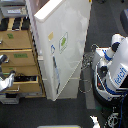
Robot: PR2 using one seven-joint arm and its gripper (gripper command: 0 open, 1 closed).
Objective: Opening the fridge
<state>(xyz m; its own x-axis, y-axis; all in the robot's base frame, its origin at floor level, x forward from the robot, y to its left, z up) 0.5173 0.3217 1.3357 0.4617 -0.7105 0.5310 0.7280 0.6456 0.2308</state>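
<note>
robot (117, 70) (white) | fridge (65, 45) tall, white | green sticker (63, 41)

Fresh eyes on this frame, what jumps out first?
The tall white fridge fills the middle, a green sticker on its door. A white-and-blue robot body stands at the exterior view's right, a wooden drawer cabinet at its left. A metallic tool shows at the left edge; its state is unclear.

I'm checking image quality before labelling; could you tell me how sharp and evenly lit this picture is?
Exterior view: soft and low-resolution throughout; the fridge door is brightly lit and nearly washed out, its green sticker blurred; the floor is dark; the gripper at the exterior view's left is indistinct.
</note>
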